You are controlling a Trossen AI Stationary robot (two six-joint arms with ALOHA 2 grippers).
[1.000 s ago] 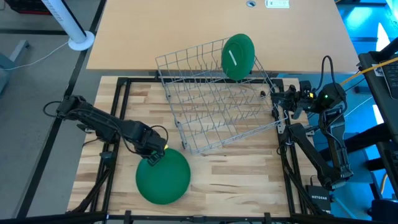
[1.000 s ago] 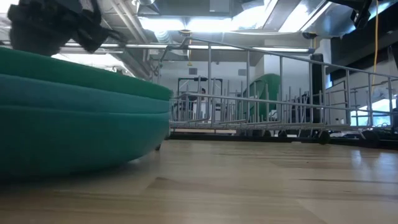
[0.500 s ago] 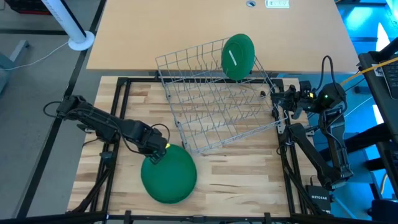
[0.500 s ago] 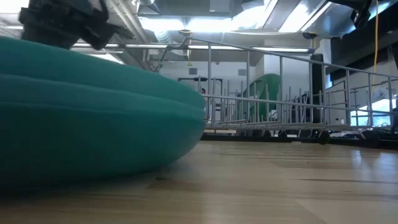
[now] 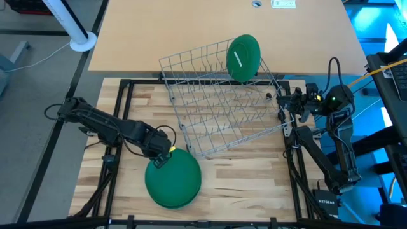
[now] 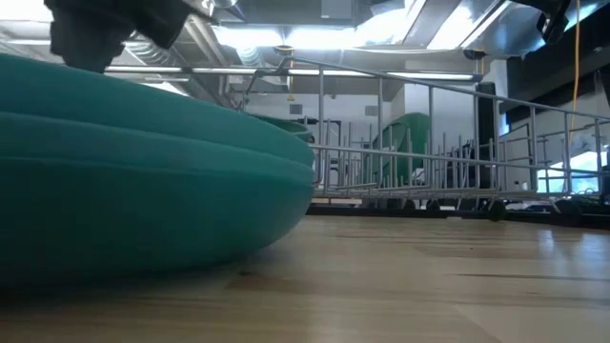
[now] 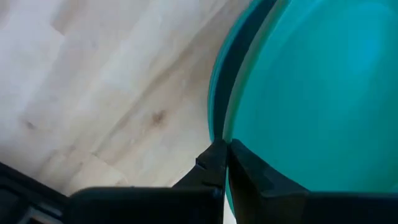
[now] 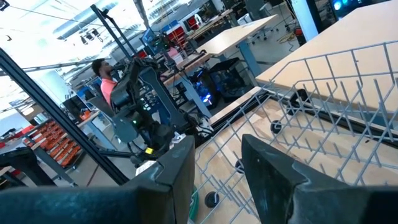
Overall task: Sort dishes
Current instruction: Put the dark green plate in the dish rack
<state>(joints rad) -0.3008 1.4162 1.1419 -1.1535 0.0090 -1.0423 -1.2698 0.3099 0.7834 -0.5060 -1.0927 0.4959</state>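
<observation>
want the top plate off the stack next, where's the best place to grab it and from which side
Probably at the rim. The top plate is tilted up off the stack at one side, and only its thin edge gives the fingers anything to pinch. Come in low from the left arm's side, where the left gripper is already shut on that edge; the wire rack crowds the far side.

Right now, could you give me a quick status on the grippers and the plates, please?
Left gripper shut on top plate of the near stack. Right gripper open, idle beside the rack. One plate standing in the rack's far end. Nothing blocking.
</observation>
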